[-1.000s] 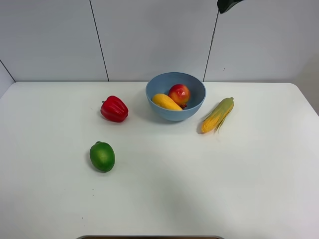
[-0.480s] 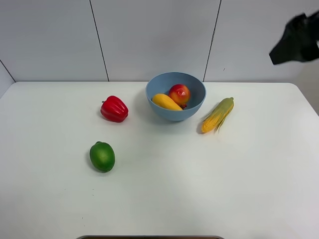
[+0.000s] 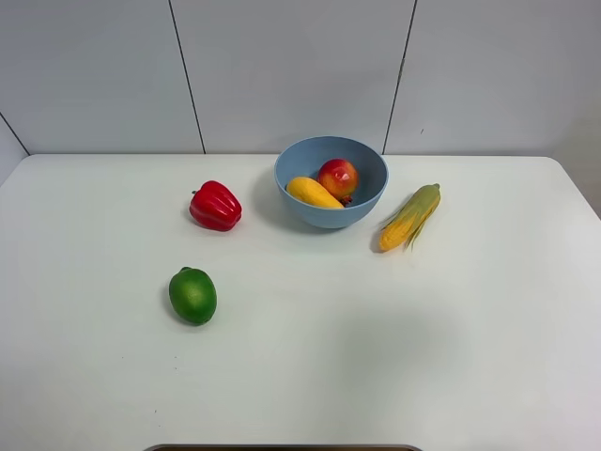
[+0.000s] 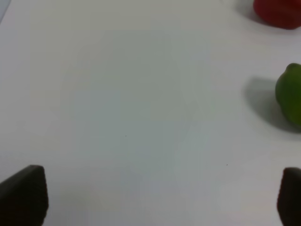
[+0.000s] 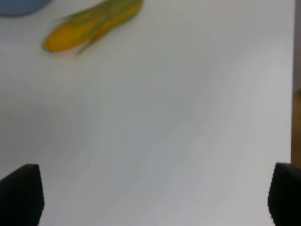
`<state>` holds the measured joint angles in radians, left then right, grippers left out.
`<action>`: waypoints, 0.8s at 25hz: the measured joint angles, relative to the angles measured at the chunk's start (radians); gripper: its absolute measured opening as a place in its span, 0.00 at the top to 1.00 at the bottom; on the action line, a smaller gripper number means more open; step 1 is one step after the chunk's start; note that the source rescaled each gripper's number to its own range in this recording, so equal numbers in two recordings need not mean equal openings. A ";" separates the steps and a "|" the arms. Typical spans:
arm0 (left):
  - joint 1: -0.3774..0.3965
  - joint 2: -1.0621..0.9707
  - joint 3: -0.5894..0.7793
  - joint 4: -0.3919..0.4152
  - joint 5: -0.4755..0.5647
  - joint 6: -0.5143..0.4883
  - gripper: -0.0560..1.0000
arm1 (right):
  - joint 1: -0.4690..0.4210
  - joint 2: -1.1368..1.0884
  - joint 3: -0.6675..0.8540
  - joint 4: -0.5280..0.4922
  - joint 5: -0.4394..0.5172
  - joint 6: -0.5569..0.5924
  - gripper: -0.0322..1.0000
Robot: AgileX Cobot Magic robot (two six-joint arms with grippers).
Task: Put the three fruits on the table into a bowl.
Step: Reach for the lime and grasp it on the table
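The light-blue bowl point(image 3: 331, 181) stands at the back middle of the white table point(image 3: 376, 357). The red-yellow pomegranate point(image 3: 337, 177) and the yellow-orange mango point(image 3: 314, 193) lie inside it. The green lime-like fruit point(image 3: 192, 295) lies on the table at the front left; it also shows in the left wrist view point(image 4: 289, 95). Neither gripper shows in the exterior high view. My left gripper point(image 4: 155, 197) is open and empty above bare table, apart from the green fruit. My right gripper point(image 5: 150, 197) is open and empty above bare table.
A ribbed red bell pepper point(image 3: 215, 206) lies left of the bowl; its edge shows in the left wrist view point(image 4: 278, 12). A corn cob with green husk point(image 3: 409, 216) lies right of the bowl, also in the right wrist view point(image 5: 91, 26). The table's right edge point(image 5: 294, 94) shows.
The dark right arm, seen at the top right of the exterior view earlier, has moved out of that view. The fruits, bowl, pepper and corn have not moved.
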<state>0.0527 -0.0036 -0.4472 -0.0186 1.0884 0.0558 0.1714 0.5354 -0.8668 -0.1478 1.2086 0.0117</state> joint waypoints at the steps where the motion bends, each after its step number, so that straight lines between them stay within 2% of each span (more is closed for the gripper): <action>1: 0.000 0.000 0.000 0.000 0.000 0.000 0.00 | -0.025 -0.035 0.031 0.005 -0.016 0.000 0.10; 9: 0.000 0.000 0.000 0.000 0.000 0.000 0.00 | -0.151 -0.274 0.248 0.064 -0.119 0.000 0.10; 20: 0.000 0.000 0.000 0.000 0.000 0.000 0.00 | -0.164 -0.504 0.294 0.101 -0.131 0.000 0.10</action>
<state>0.0527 -0.0036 -0.4472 -0.0186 1.0884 0.0558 0.0079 0.0311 -0.5728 -0.0472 1.0772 0.0117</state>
